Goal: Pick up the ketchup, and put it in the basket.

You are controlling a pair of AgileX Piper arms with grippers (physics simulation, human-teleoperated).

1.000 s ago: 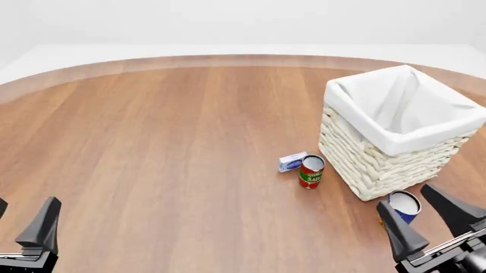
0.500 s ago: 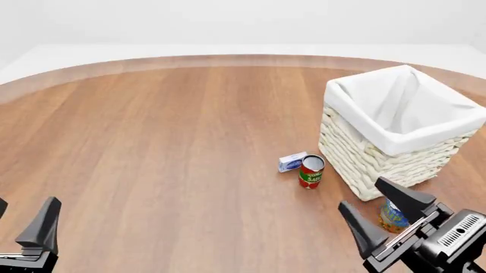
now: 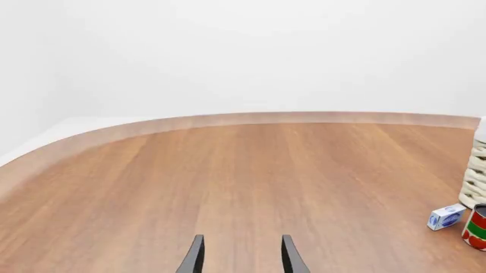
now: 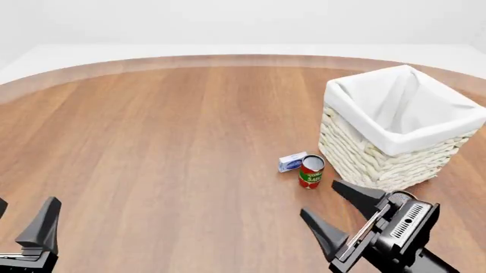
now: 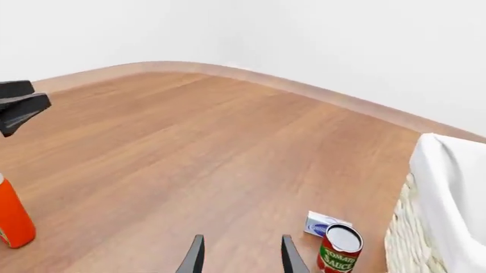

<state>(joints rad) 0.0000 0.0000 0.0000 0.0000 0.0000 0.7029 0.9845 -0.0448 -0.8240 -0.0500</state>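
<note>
While the basket stands toward the table's far right, its white liner holds nothing I can see. Beside it stand a tomato sauce can, label reading "SAUCE", and a small blue-and-white box. An orange-red bottle, apparently the ketchup, shows only at the right wrist view's edge. Right gripper and left gripper both hang spread, empty.

A: Where is the front camera sitting?

B: High on the near side, looking forward and down.

A: And the wrist cameras?

B: Both are riding low, looking across the table. All three are sharing the tomato can beside the basket.
</note>
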